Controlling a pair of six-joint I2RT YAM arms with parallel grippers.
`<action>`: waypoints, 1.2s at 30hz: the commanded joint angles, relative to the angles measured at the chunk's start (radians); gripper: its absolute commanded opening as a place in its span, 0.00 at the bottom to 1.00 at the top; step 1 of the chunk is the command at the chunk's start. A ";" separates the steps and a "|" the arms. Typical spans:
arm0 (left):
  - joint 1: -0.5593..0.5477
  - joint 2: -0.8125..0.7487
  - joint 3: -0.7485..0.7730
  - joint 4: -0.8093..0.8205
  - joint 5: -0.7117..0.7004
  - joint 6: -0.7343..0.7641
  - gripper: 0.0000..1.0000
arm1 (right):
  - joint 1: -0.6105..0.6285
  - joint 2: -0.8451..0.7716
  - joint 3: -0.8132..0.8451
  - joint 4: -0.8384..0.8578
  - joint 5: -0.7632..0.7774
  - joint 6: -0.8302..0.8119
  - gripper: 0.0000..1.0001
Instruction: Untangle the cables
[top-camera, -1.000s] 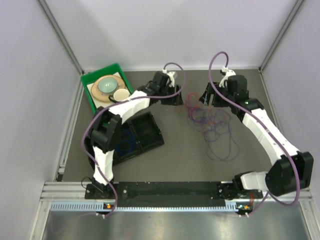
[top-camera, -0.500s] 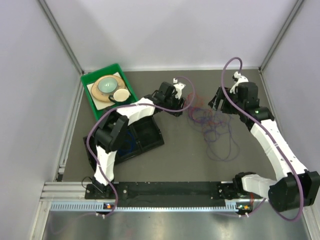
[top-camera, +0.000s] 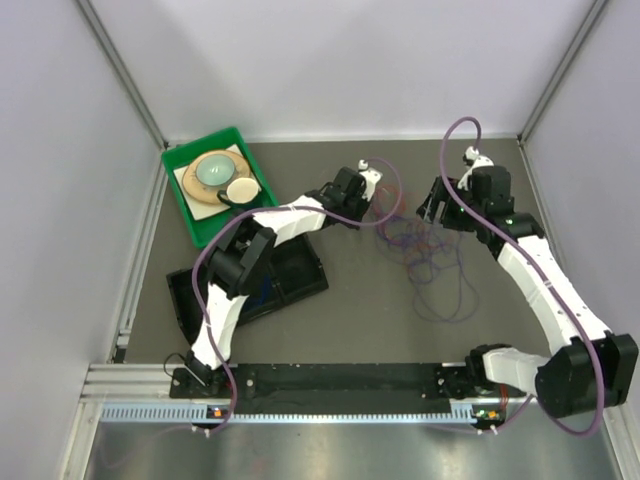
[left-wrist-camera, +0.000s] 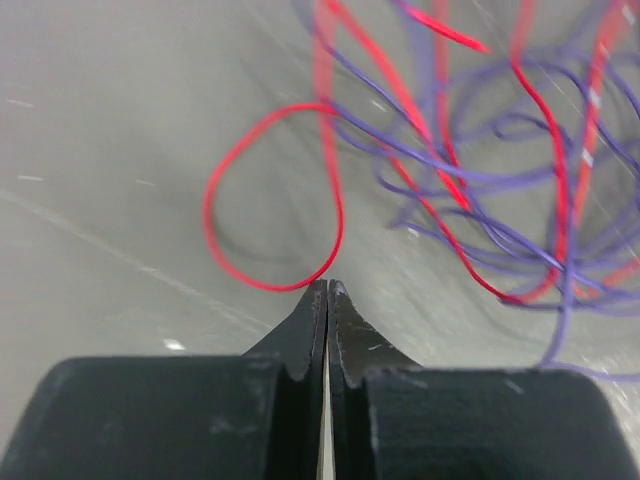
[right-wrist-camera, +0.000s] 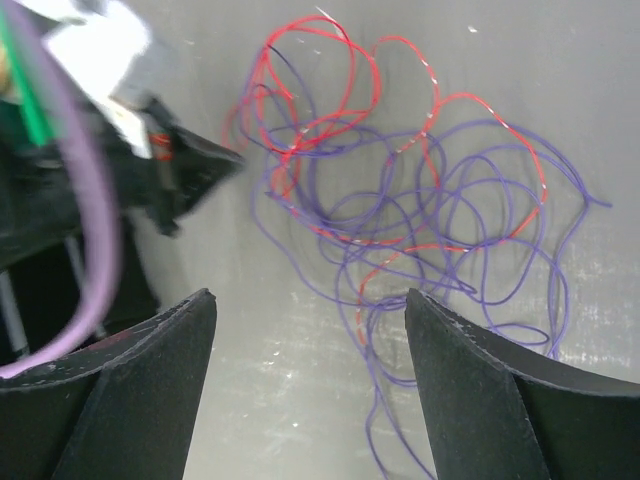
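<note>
— While the cables (left-wrist-camera: 452, 195) lie tangled at 1 o'clock in the left wrist view, what does the left gripper (left-wrist-camera: 327, 285) hold?
— It is fully closed; the red loop (left-wrist-camera: 208, 205) touches its tips, pinch unconfirmed. The right gripper (right-wrist-camera: 308, 297) is wide open and empty.

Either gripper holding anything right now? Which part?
Left gripper is shut at the bottom of a red cable loop; pinched or just touching, can't tell. Right gripper is open, holding nothing.
</note>
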 joint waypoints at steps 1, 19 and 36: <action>0.004 -0.070 0.061 -0.030 -0.164 -0.001 0.00 | -0.011 0.093 0.026 0.023 0.077 -0.012 0.75; 0.069 -0.242 0.113 -0.077 -0.016 -0.125 0.00 | -0.031 0.852 0.592 -0.046 0.198 -0.138 0.59; 0.069 -0.195 -0.028 -0.042 0.180 0.016 0.54 | -0.070 0.781 0.506 0.084 0.051 -0.078 0.00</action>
